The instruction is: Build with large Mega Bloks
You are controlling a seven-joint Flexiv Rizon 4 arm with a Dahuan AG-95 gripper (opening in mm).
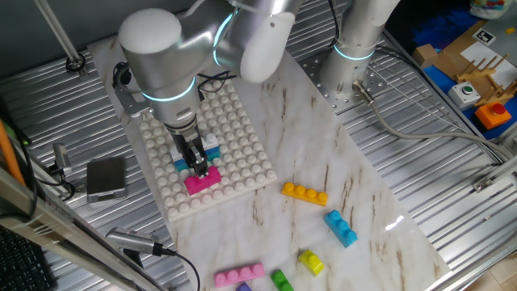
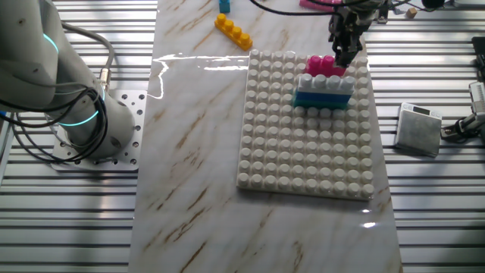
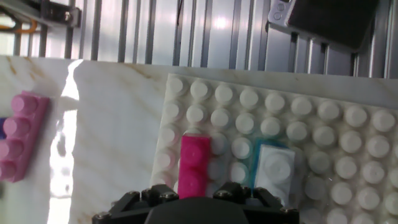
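Arm reaching down over the studded white baseplate [image 1: 242, 153]; gripper [image 1: 199, 167] open above the glossy magenta brick [image 1: 203, 179]; white-on-blue-on-teal stack [image 2: 324, 90] sitting beside.

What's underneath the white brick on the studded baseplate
Under the white brick sits a blue brick, pressed onto a teal brick. Anything beneath that teal brick, beyond the baseplate studs, is covered.
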